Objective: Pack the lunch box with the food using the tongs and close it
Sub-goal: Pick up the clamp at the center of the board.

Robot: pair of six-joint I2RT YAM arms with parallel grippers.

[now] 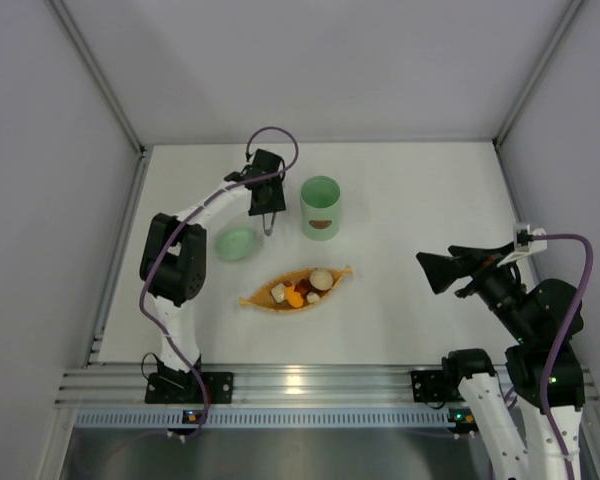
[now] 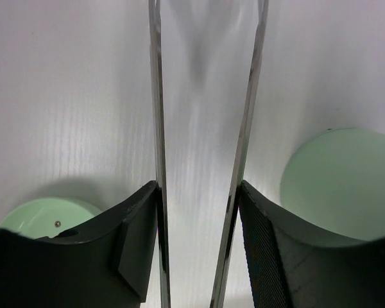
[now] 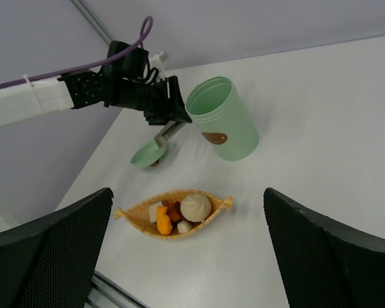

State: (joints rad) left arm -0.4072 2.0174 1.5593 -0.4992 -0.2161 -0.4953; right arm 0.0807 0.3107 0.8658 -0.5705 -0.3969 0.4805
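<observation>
The mint-green lunch box [image 1: 320,208] [image 3: 224,122] stands upright and uncovered at mid-table; its round lid [image 1: 237,243] [image 3: 145,154] lies to its left. My left gripper [image 1: 268,207] [image 2: 199,192] hangs between them, closing on the silver tongs [image 1: 269,222] [image 2: 157,128], whose two thin arms press against the inner faces of both fingers and point down at the table. The food [image 1: 302,289] [image 3: 179,212], white, orange, dark and one round beige piece, sits in the orange leaf tray [image 1: 255,299]. My right gripper [image 1: 435,270] [image 3: 187,192] is open, raised at the right, holding nothing.
Grey enclosure walls ring the white table. In the left wrist view the lid [image 2: 51,215] shows at lower left and the lunch box [image 2: 346,186] at right. A metal rail [image 1: 300,385] runs along the near edge.
</observation>
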